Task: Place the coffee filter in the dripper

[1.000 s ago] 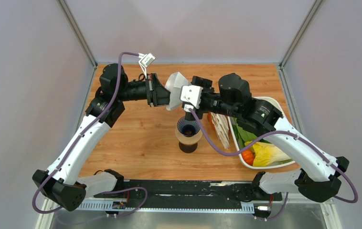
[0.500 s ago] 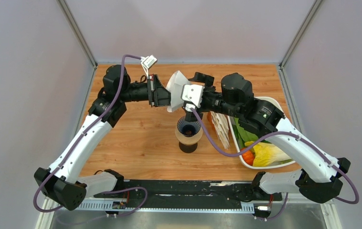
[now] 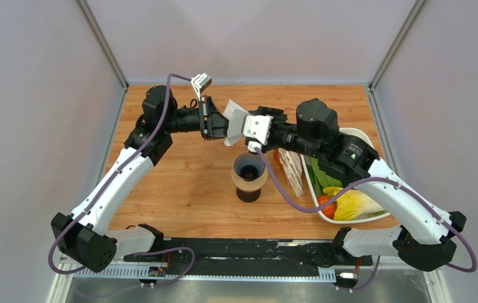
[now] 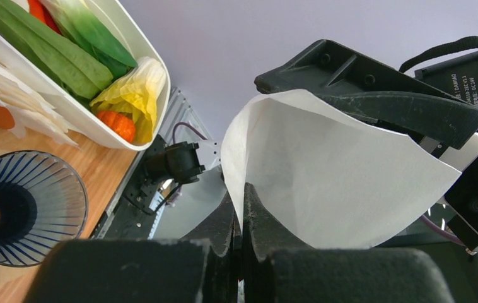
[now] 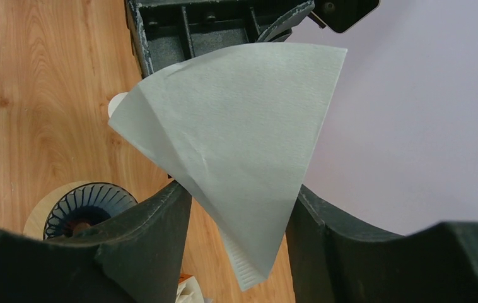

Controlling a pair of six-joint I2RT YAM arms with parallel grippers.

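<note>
Your left gripper (image 4: 239, 197) has its jaws pressed together on the lower edge of the thin white paper cone-shaped coffee filter (image 4: 325, 177), holding it in the air above the wooden table (image 3: 186, 183). Your right gripper (image 5: 239, 196) has its jaws spread, one on each side of the filter, but you cannot tell whether they press on the paper. The dark navy ribbed cone dripper (image 3: 250, 167) stands below and nearer the arm bases, apart from the filter.

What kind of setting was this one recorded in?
Probably a lab robot cell staged as a coffee corner: plain grey enclosure walls, a wooden tabletop, and a dripper near a white tray of vegetables.
</note>
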